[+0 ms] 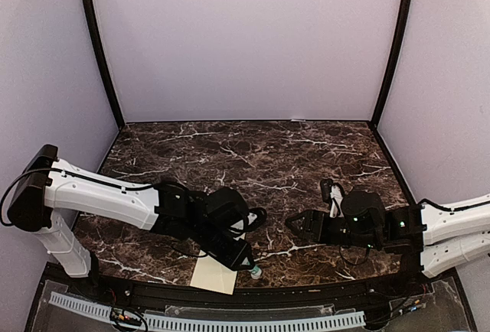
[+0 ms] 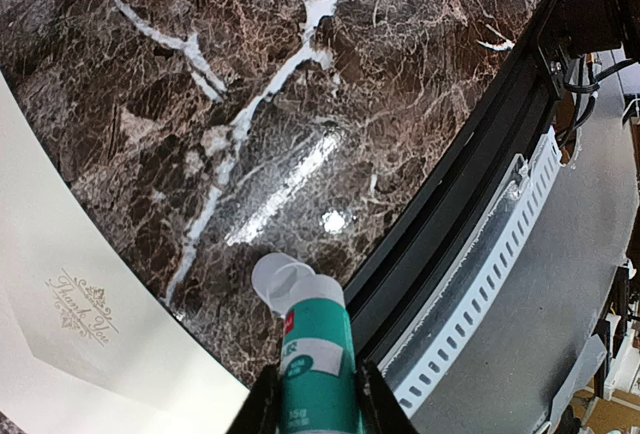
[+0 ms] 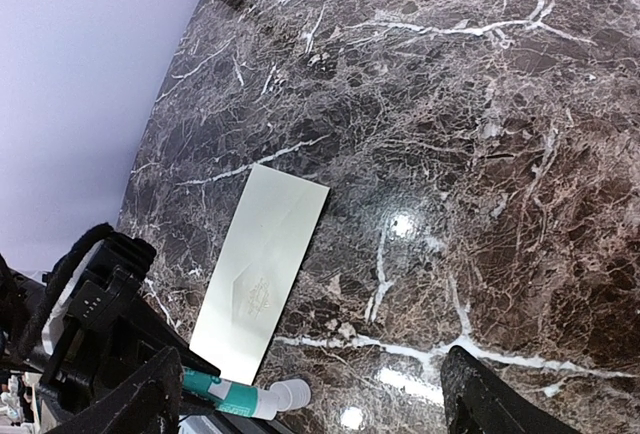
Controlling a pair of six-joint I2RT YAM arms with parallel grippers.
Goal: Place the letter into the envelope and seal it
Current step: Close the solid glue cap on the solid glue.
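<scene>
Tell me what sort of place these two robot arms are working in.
Probably a robot test booth in a lab, not a home or office: a marble-patterned tabletop boxed in by plain pale walls, and a slotted cable duct along its near edge.

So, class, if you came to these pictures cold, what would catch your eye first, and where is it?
The teal glue stick stands out, clamped in the left gripper near the table's front edge. Beside it, a long cream envelope with a small emblem lies flat on the dark marble table. The right gripper hangs open further to the right.
</scene>
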